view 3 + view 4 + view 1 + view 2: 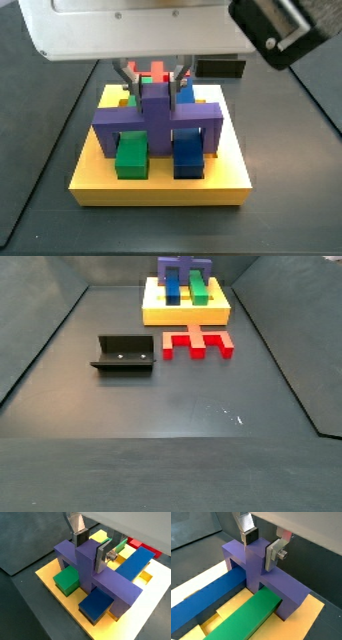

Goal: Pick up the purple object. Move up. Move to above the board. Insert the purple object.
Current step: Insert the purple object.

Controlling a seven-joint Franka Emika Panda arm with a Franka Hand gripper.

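Note:
The purple object point(107, 584) is a bridge-shaped piece standing with its legs down on the yellow board point(47, 574). It straddles the green bar point(67, 579) and the blue bar point(137, 562). My gripper point(90, 552) is right above the board, and its two silver fingers press the sides of the piece's central stub. Both wrist views show this grip; in the wrist view from the opposite side the gripper point(260, 551) flanks the purple object point(271, 582). In a side view the gripper point(156, 85) sits over the purple object point(154, 115). In the far side view the purple object point(183, 268) shows at the top edge.
A red notched piece point(198, 344) lies on the floor just in front of the board point(187, 314). The dark fixture point(124, 353) stands to its left. Grey walls enclose the floor on both sides.

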